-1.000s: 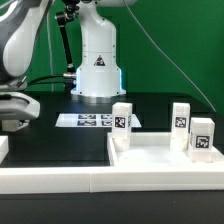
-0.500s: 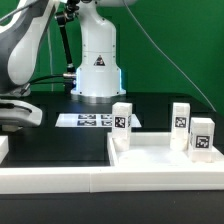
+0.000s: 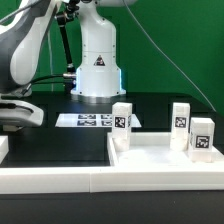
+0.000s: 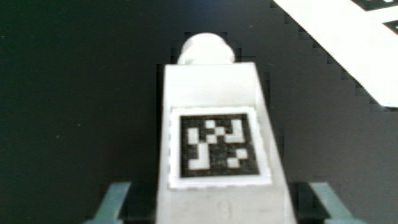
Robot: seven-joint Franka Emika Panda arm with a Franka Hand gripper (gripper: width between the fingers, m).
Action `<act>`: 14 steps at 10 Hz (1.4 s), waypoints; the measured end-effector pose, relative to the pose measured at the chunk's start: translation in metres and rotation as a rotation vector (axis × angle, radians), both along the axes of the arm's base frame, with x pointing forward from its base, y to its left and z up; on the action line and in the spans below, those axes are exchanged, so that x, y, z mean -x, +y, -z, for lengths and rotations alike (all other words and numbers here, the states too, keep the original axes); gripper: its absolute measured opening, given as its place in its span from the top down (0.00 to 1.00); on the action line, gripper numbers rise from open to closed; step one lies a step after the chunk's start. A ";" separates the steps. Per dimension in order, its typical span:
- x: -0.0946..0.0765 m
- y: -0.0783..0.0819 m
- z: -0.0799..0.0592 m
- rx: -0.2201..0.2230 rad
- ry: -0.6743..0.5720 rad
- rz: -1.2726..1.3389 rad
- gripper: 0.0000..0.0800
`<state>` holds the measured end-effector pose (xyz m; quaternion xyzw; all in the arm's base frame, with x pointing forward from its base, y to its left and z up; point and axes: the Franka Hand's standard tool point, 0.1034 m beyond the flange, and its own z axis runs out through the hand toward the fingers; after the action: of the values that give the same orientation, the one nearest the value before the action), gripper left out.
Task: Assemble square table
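In the exterior view, the square tabletop (image 3: 160,150) sat in the lower right of the frame on the black desk (image 3: 60,135), against the long white border wall (image 3: 60,178) along the bottom. Three legs stood upright on it: one (image 3: 122,122) near centre, two (image 3: 181,116) (image 3: 202,138) at the right. Judging from that, three legs were already mounted and one remained. The marker board (image 3: 85,120) lay flat at centre, before the robot base (image 3: 97,65). The wrist housing showed at the left edge; its claw could not be made out there. Against the frame one second earlier, the arm had shifted slightly at the upper left; the table parts had not moved.

In the wrist view, the fourth leg (image 4: 217,125) filled the centre, tag facing the camera, with the claw (image 4: 217,200) closed on its near end, one finger (image 4: 118,200) on either side.
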<state>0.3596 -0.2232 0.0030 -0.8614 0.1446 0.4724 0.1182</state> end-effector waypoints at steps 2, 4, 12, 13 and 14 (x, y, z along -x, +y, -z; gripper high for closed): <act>-0.017 0.015 -0.019 0.002 -0.009 -0.054 0.64; -0.032 0.037 -0.042 0.030 0.006 -0.047 0.64; -0.071 0.058 -0.060 0.097 -0.201 -0.096 0.64; -0.072 0.066 -0.069 0.118 -0.217 -0.081 0.64; -0.083 0.071 -0.071 0.145 -0.281 -0.072 0.64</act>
<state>0.4421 -0.1524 0.0744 -0.9299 0.1295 0.3395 0.0577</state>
